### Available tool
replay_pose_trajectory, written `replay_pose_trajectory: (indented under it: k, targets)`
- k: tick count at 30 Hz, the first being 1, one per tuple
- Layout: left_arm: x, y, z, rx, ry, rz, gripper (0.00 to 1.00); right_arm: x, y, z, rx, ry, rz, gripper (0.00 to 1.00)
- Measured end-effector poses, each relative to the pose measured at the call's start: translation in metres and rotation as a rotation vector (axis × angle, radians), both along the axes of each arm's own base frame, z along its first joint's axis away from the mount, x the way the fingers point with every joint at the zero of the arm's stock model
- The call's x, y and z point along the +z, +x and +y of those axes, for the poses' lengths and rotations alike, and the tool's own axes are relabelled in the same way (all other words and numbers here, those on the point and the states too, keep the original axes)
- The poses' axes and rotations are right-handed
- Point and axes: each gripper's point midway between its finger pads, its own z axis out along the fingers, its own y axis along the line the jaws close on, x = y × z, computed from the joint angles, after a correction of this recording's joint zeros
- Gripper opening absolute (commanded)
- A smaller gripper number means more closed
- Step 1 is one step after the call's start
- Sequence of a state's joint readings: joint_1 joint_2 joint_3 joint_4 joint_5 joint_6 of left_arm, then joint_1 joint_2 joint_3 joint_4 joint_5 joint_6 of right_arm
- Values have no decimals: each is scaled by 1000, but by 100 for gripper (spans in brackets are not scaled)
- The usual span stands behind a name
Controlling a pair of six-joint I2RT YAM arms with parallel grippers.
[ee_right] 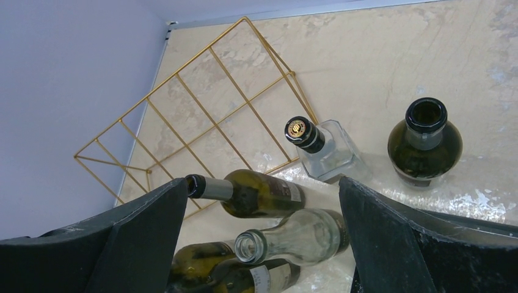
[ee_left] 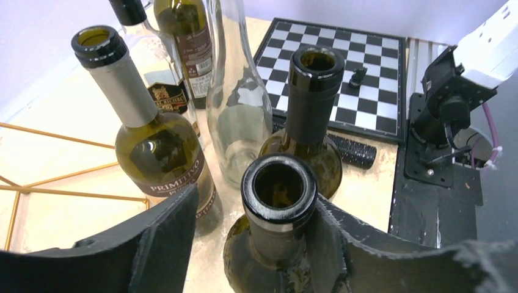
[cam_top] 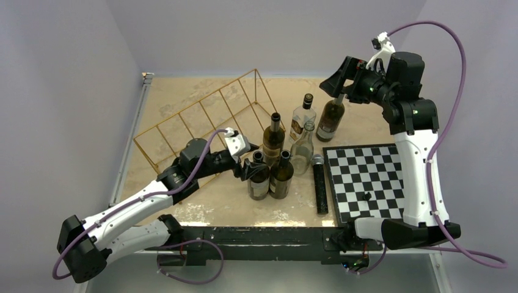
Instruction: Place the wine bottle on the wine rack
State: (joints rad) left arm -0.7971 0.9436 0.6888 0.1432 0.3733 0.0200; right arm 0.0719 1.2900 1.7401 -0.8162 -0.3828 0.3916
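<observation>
My left tool [cam_top: 248, 170] straddles the neck of the front wine bottle [ee_left: 278, 189], upright on the bench [cam_top: 226, 206] beside the wine rack [cam_top: 201, 119]; I cannot tell whether it grips. My right tool [ee_right: 262, 182] gapes wide.

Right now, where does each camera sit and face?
Top external: above and behind the bases, looking down on the table; left arm and right arm show.
Left wrist: low, facing the chessboard; left gripper flanks the neck of a dark bottle.
Right wrist: high, looking down toward the wine rack; open right gripper at the bottom edge.
Shared: the clear bottle shows in both wrist views.
</observation>
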Motion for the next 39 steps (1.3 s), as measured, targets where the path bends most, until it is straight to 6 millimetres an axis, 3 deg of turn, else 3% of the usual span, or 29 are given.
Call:
replay_pose_trajectory:
  k: [2, 4, 7, 12, 19, 27, 33, 39]
  targets:
    - [3, -1, -2, -5, -11, -4, 55, 0, 0, 0, 0, 0, 2, 99]
    - [5, -3, -3, -10, -20, 0, 40, -1, 0, 0, -2, -1, 4, 99]
    - [3, -5, -5, -9, -22, 30, 1, -2, -1, -1, -7, -3, 10, 99]
    - [4, 6, -3, 57, 3, 58, 0, -3, -1, -1, -7, -4, 15, 99]
    - [5, 28, 19, 237, 66, 84, 0, -5, -2, -1, -7, -4, 22, 98]
    - [6, 32, 40, 353, 105, 139, 0, -6, -3, -2, -12, -6, 29, 98]
    - [25, 43, 66, 520, 110, 169, 0, -18, 0, -32, -193, -68, 79, 97]
    - [68, 58, 117, 808, 67, 172, 0, -26, -4, -65, -374, -138, 108, 97]
